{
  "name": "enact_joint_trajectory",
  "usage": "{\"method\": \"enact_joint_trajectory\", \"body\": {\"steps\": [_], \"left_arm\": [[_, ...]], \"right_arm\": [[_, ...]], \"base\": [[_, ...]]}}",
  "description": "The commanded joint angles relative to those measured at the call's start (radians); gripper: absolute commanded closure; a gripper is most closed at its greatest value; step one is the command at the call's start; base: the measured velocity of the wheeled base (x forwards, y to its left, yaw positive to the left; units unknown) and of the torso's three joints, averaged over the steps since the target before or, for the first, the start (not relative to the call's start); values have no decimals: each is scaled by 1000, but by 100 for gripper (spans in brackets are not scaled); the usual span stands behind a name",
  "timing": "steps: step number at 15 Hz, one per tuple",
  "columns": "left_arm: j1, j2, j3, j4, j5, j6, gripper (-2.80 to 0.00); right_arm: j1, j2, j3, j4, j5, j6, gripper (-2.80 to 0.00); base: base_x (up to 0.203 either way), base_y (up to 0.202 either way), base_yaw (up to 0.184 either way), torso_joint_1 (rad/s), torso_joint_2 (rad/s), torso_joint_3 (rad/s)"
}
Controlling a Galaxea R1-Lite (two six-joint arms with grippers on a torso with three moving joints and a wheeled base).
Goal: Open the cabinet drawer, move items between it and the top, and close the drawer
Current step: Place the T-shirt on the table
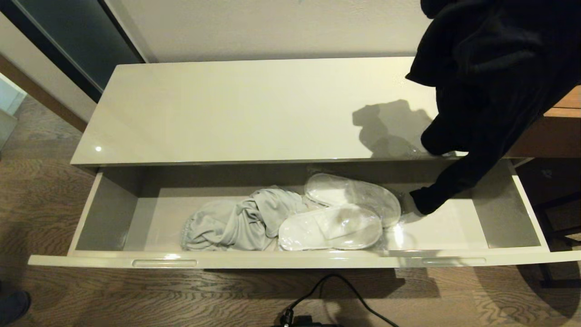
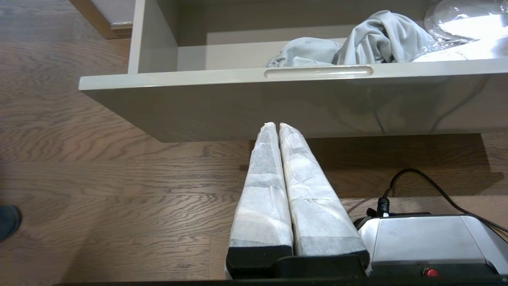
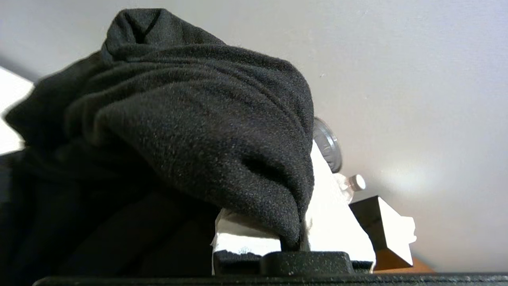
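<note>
Wood flooring runs under your open cabinet drawer [image 1: 290, 260], which holds the grey garment [image 1: 236, 222] beside the slippers [image 1: 336, 225]. Your right gripper [image 3: 295, 238] clamps the black garment [image 1: 481, 91] above the top [image 1: 227, 109]; your left gripper [image 2: 277, 126], fingers together, hovers before the drawer front.

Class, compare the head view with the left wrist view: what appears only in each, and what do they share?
Only the head view shows the top, the black garment hanging over the drawer's right end, and the drawer's right handle slot.

Only the left wrist view shows the left end effector, fingers shut, low before the drawer front, beside a grey box.

Both show the open cabinet drawer, its left handle slot, the grey garment, the slippers and wood floor.
</note>
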Motion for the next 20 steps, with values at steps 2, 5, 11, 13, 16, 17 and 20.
{"method": "enact_joint_trajectory", "body": {"steps": [2,5,11,13,16,17,20], "left_arm": [[0,2,0,0,0,0,0],[0,2,0,0,0,0,0],[0,2,0,0,0,0,0],[0,2,0,0,0,0,0],[0,2,0,0,0,0,0],[0,2,0,0,0,0,0],[0,2,0,0,0,0,0]], "right_arm": [[-46,69,3,-8,-12,4,0],[-169,201,3,-7,-11,74,0],[-228,374,46,133,4,215,0],[-227,418,58,138,4,271,0],[-227,474,86,108,-2,296,0],[-228,498,85,79,-8,294,0],[-232,528,78,48,-27,291,0]], "base": [[0,0,0,0,0,0],[0,0,0,0,0,0],[0,0,0,0,0,0],[0,0,0,0,0,0],[0,0,0,0,0,0],[0,0,0,0,0,0],[0,0,0,0,0,0]]}}
